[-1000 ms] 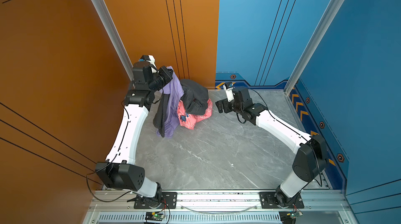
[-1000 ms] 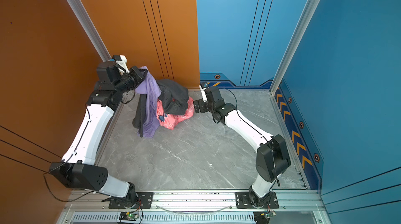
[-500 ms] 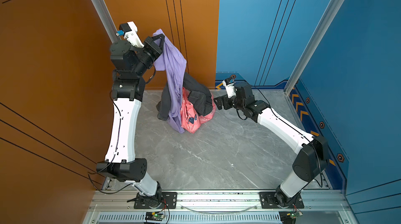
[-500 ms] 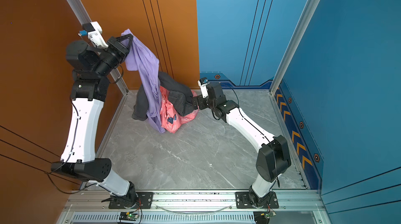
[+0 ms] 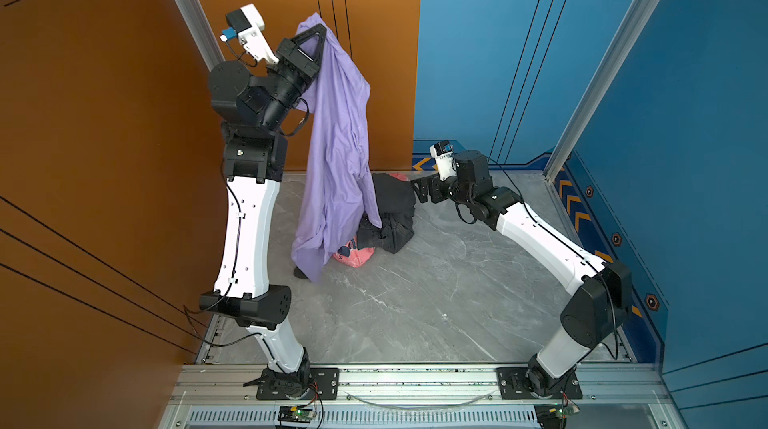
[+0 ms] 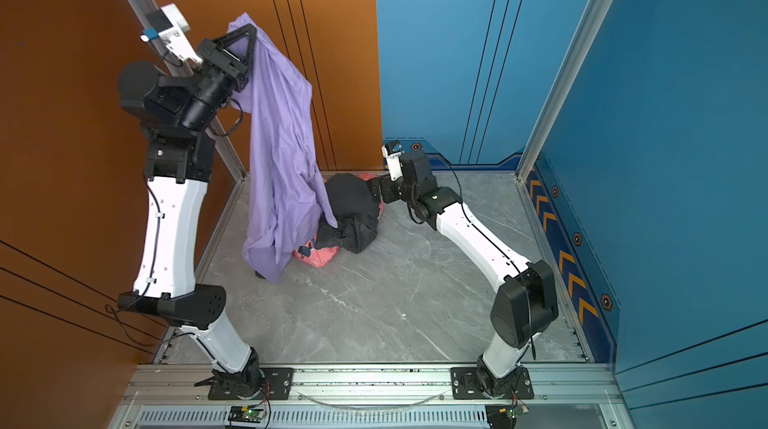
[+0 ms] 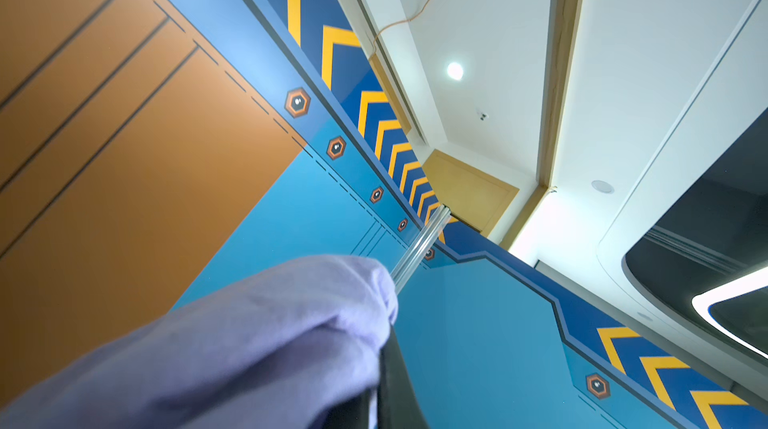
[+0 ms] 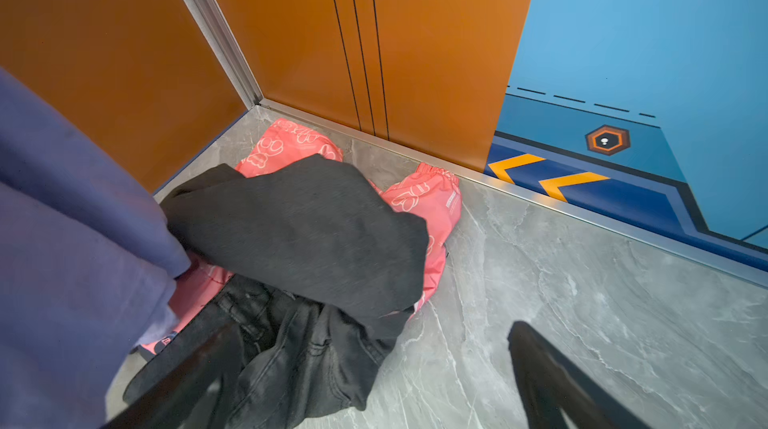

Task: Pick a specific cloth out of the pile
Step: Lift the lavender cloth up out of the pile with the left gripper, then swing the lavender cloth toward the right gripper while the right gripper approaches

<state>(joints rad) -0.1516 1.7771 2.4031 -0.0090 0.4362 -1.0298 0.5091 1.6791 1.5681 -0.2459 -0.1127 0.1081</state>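
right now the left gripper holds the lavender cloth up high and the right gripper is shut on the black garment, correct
Not quite. The right gripper is open, not shut on the black garment: the right wrist view shows its fingers spread wide apart, gripping nothing. The rest holds: the left gripper holds the lavender cloth up high.

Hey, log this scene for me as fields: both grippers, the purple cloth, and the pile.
left gripper: raised high, jaws shut on purple cloth
right gripper: low beside pile, jaws open, holding nothing
purple cloth: hanging from left gripper, lower end down by pile
pile: black garment over pink printed garment, on grey floor
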